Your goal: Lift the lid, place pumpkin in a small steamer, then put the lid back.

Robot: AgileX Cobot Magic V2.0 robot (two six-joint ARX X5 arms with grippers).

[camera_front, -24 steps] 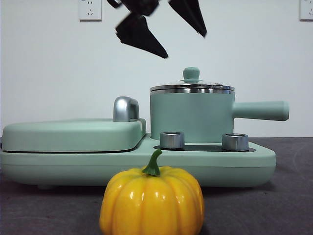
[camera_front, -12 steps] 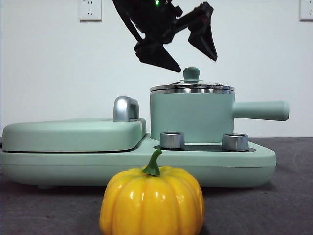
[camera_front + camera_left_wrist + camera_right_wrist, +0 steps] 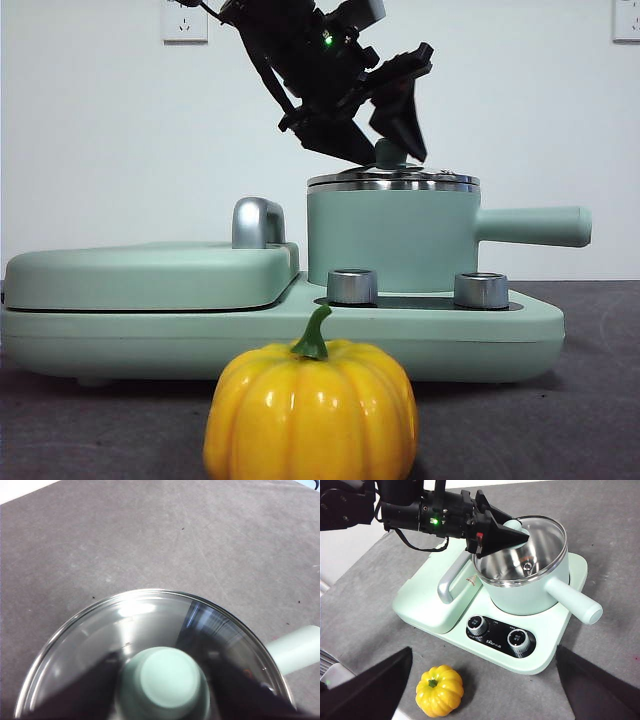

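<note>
Left gripper [image 3: 385, 150]: lower than a second ago, now down at the lid [image 3: 392, 180]
Jaws: one on each side of the knob [image 3: 167, 680], closer together than before

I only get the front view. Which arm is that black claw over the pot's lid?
Observer: That's the left gripper. Its wrist camera looks straight down on the knob.
Operator: Is anything inside the pot?
Observer: It looks empty. In the right wrist view the lid is see-through, and the small steamer shows only shiny steel inside.
Operator: Where's the other claw?
Observer: The right gripper hangs open high above the table, with the pumpkin below it, untouched.
</note>
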